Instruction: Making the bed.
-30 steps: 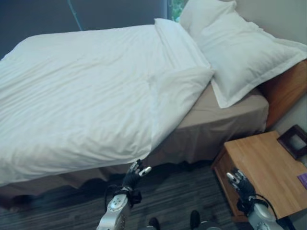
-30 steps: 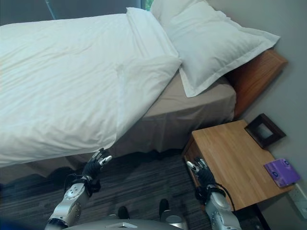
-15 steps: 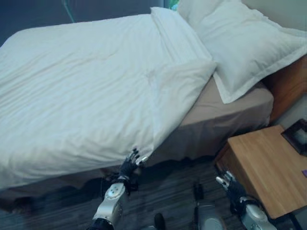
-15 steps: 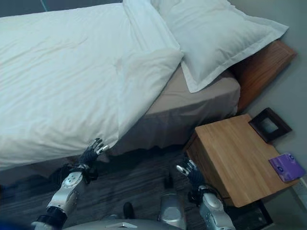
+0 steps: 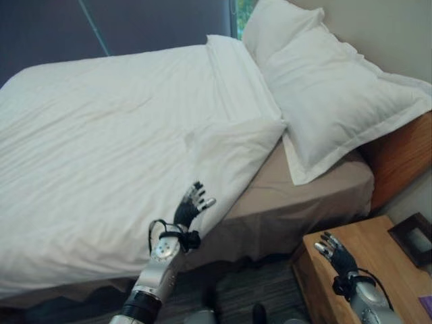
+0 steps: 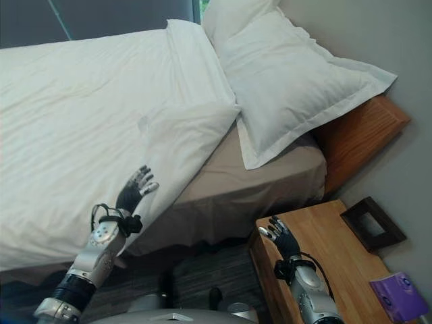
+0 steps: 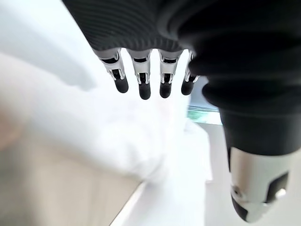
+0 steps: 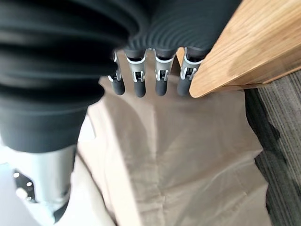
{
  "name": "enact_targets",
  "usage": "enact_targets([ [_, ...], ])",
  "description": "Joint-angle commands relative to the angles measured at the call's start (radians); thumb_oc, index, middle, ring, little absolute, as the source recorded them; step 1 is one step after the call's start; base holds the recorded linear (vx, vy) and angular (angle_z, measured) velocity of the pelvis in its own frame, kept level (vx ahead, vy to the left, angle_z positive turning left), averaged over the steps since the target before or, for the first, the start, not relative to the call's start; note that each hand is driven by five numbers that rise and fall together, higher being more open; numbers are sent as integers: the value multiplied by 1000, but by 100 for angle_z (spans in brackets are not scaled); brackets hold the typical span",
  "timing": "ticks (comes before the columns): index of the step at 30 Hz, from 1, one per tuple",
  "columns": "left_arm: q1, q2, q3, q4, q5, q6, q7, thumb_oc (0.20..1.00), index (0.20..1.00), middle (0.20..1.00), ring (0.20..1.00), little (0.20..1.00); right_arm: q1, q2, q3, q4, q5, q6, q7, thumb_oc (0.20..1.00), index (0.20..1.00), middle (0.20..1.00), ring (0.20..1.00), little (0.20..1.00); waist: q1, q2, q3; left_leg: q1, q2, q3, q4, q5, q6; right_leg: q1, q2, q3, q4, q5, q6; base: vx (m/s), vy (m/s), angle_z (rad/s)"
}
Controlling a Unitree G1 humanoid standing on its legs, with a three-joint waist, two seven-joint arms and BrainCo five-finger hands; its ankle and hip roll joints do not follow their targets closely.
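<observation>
Left hand (image 5: 191, 206), fingers straight and spread, holds nothing; it hovers at the hanging edge of the white duvet (image 5: 115, 148), contact unclear. The duvet's folded-back corner (image 5: 236, 145) lies at 1 o'clock from the hand, with the pillow (image 5: 331, 101) beyond. Right hand (image 6: 281, 237) is relaxed, empty, above the near corner of the wooden nightstand (image 6: 337, 260).

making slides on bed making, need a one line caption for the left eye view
Left hand open, raised at the white duvet's folded corner; right hand open by the wooden nightstand.
</observation>
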Motion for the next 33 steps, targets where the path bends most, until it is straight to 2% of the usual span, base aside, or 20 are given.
enact_targets([
  [1,-113,58,58,-69,41,-104,8,1000,1000,1000,1000,1000,29,-8,-40,-75,-3,-42,29,1000,1000,1000,1000,1000,-21,18,-20,116,11,35,-9,52,-20,-52,-50,25,16,6,125,200,137,-59],
  [2,-176,111,61,-103,55,-114,0,1000,1000,1000,1000,1000,59,2,-59,-81,3,-49,52,1000,1000,1000,1000,1000,-39,31,-36,147,4,48,-48,44,-16,-57,-54,28,9,2,134,126,101,-41],
  [6,-255,154,48,-59,95,-110,29,1000,1000,1000,1000,1000,89,14,-44,-55,-44,-37,69,1000,1000,1000,1000,1000,-57,47,-50,159,-10,56,-50,21,-4,-57,-65,37,9,-1,147,103,92,-4],
  [8,-330,202,42,-9,144,-107,60,1000,1000,1000,1000,1000,99,18,-45,-53,-41,-37,80,1000,1000,1000,1000,1000,-73,55,-55,163,-15,69,-50,14,-2,-57,-72,44,9,-3,153,74,84,-11],
  [10,-405,245,25,101,204,-83,96,1000,1000,1000,1000,1000,104,13,-36,-52,-48,-34,91,1000,1000,1000,1000,1000,-85,61,-57,165,-21,76,-50,7,0,-62,-77,54,9,-2,156,53,71,-11],
  [13,-552,293,-6,290,217,-56,147,1000,1000,1000,1000,1000,101,12,-34,-47,-37,-28,88,1000,1000,1000,1000,1000,-105,68,-53,159,-24,97,-50,1,4,-79,-80,73,10,9,166,34,51,-7],
  [18,-631,333,-16,430,199,-48,166,1000,1000,1000,1000,1000,101,12,-28,-37,-29,-31,88,1000,1000,1000,1000,1000,-119,71,-46,152,-22,121,-50,-5,5,-101,-78,94,10,18,174,13,30,-20],
  [25,-790,391,-105,638,199,-37,134,1000,1000,1000,1000,1000,77,2,2,-16,-16,-35,93,1000,1000,1000,1000,1000,-146,77,-25,123,-13,157,-50,-3,4,-154,-70,124,10,38,183,-28,19,-21],
  [26,-830,415,-135,719,235,-24,122,1000,1000,1000,1000,1000,62,-2,12,-6,-12,-44,93,1000,1000,1000,1000,1000,-154,78,-17,106,-9,171,-50,-1,3,-178,-66,134,10,46,184,-84,33,-15],
  [33,-941,391,-130,909,199,5,139,1000,1000,1000,1000,1000,37,10,18,2,46,-56,68,1000,1000,1000,1000,1000,-179,74,16,63,2,207,-50,6,0,-248,-53,163,16,67,188,-42,13,-23],
])
